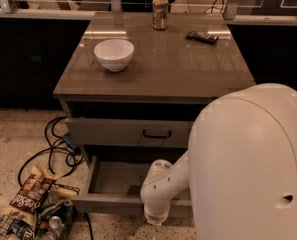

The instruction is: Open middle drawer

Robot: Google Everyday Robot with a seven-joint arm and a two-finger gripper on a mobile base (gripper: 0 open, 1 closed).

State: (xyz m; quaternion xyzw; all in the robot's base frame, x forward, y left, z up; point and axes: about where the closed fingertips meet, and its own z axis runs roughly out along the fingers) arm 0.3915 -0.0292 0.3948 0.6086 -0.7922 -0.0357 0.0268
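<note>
1. Looking down from the camera view on a brown table (pixel 178 71) with grey drawers under its top.
2. Finding the middle drawer (pixel 105 203) pulled well out toward the camera, directly below the top drawer (pixel 108 131), with its plain grey tray open to view.
3. Seeing the top drawer pushed in, a small black bar handle (pixel 156 134) at the centre of its front.
4. Following a white arm (pixel 164 181) from the large white robot body (pixel 248 169) at the right, down and leftward over the right part of the open drawer, covering the centre of that drawer's front.
5. Placing the gripper (pixel 155 218) at the arm's low end, right at the front panel of the middle drawer, close to the bottom edge; pressed together, cannot tell whether gripping anything.
6. Counting three things on the table, well apart: a white bowl (pixel 114 54) toward the left, an upright can (pixel 160 12) at the far edge, a flat dark remote (pixel 202 37) toward the far right.
7. Spotting black cables (pixel 55 146) on the speckled floor (pixel 18 129) left of the drawers, and a snack bag (pixel 25 198) lying near the bottom left corner.
</note>
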